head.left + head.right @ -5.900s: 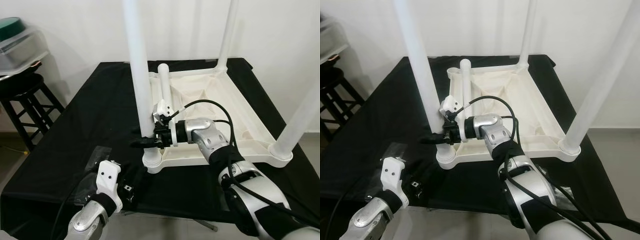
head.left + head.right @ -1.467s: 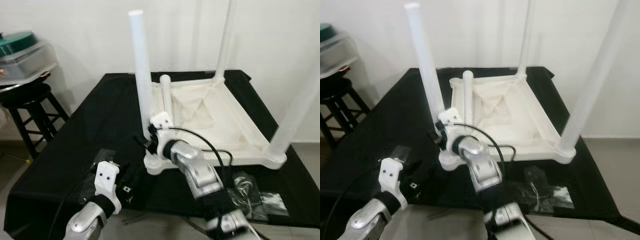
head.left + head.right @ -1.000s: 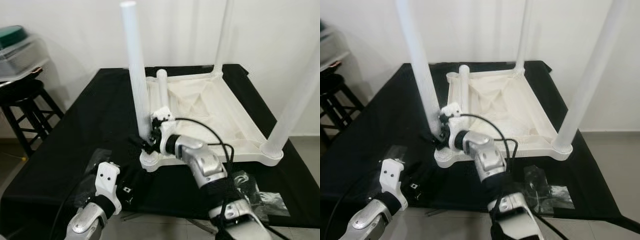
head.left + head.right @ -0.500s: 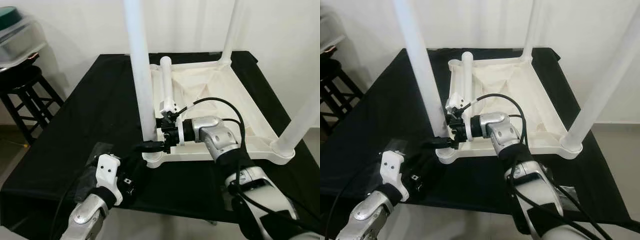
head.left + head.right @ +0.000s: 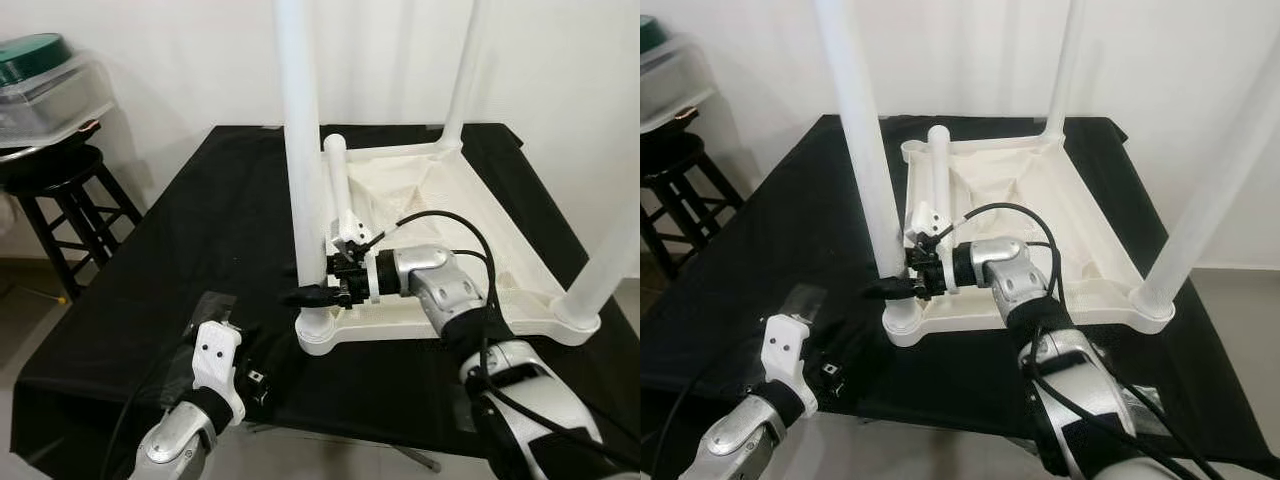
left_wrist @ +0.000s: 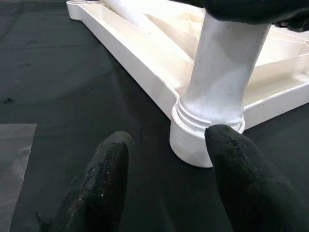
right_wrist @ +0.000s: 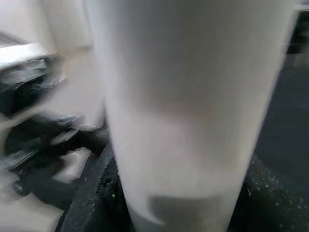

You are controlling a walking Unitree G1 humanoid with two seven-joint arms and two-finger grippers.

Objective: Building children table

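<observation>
An upside-down white children's table [image 5: 480, 235] is lying on a black-covered table [image 5: 200, 230]. The right gripper [image 5: 312, 294] is clamping the near-left table leg [image 5: 303, 150] low down, just above its socket. The left gripper [image 6: 169, 179], fingers spread, is hovering just short of that socket, beside a clear plastic bag [image 5: 205, 310]. A black stool [image 5: 60, 190] is standing well off left, carrying a lidded plastic container [image 5: 45, 85]; its contents cannot be made out.

- No text, label, brand, number or sign can be read on anything in these views.
- The white table top [image 5: 470, 215] and its legs show plain surfaces.
- The clear bin [image 5: 45, 95] at ten o'clock carries no legible marking.
</observation>
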